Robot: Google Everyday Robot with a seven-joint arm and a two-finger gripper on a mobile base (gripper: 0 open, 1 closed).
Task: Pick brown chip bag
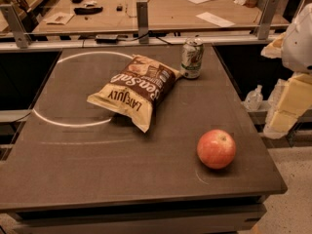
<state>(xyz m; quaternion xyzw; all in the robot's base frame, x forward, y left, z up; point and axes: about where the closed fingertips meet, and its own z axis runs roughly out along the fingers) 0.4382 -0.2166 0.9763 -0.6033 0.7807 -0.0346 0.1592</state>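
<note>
The brown chip bag (134,89), tan-yellow and dark brown and printed "LATE JULY" and "Sea Salt", lies flat near the middle of the dark table (97,169), its print upside down to me. My gripper (288,104) is at the right edge of the view, beyond the table's right side, well right of the bag and touching nothing. It holds nothing that I can see. The white arm (300,43) shows above it.
A green and white soda can (191,57) stands just right of the bag's far end. A red apple (216,148) sits at the front right. A white chalk arc (68,123) curves left of the bag. A wooden table (161,9) with papers stands behind.
</note>
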